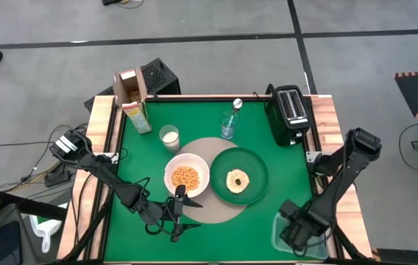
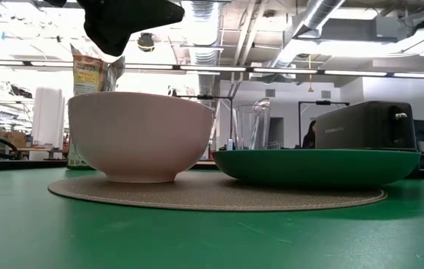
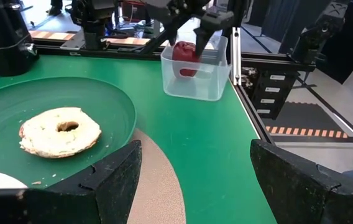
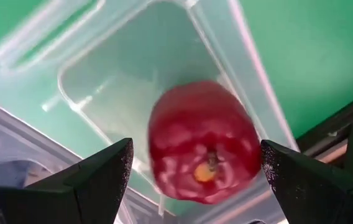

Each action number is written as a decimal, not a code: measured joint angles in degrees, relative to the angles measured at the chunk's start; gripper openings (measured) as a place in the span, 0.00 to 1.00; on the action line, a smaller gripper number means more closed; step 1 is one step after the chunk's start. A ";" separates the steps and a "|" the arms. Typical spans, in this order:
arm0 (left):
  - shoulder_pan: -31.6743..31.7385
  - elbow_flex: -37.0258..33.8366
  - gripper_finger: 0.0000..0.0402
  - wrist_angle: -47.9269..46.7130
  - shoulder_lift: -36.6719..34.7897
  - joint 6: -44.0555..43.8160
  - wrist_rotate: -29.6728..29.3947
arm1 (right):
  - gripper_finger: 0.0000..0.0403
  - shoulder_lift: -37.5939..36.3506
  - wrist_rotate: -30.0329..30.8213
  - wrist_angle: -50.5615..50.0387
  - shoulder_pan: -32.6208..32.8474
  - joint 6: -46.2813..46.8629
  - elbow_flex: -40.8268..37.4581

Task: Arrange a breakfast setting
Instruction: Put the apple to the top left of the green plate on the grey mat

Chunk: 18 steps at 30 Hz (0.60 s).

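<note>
Left gripper (image 1: 176, 213): part open and empty, lower centre of the high view, just below the white round bowl (image 1: 187, 177).
Right gripper (image 1: 291, 234): fingers wide apart, holding nothing, hanging right over the clear tub (image 1: 279, 239) at the lower right corner of the desk (image 1: 260, 213).
Small red fruit (image 4: 202, 142): not yet placed; it lies in that tub between the spread fingers.
Round tan mat (image 1: 216, 213): laid at centre, carrying bowl and larger green plate (image 1: 257, 168) side by side.
Bowl: filled with cereal, judged done.
Round bread (image 1: 237, 180): on the plate, done.
White cup (image 1: 169, 136): upper left of the mat, holding milk.
Clear glass (image 1: 228, 125): above the mat, metal spoon (image 1: 237, 105) standing in it.
Cereal box (image 1: 137, 103), toaster (image 1: 290, 110): top of the desk.
Remaining: fruit likely the last item; perhaps the spoon.
</note>
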 joint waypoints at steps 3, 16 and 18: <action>0.00 0.00 0.71 0.02 0.00 0.00 0.02 | 0.94 1.40 -1.66 0.14 -0.35 -1.48 0.00; 0.00 0.00 0.71 0.03 0.00 -0.02 0.02 | 0.93 3.96 -4.00 0.24 -0.70 -6.06 -0.02; 0.00 0.00 0.71 0.02 0.00 -0.01 0.02 | 0.92 3.96 -3.05 0.32 -0.68 -6.06 -0.02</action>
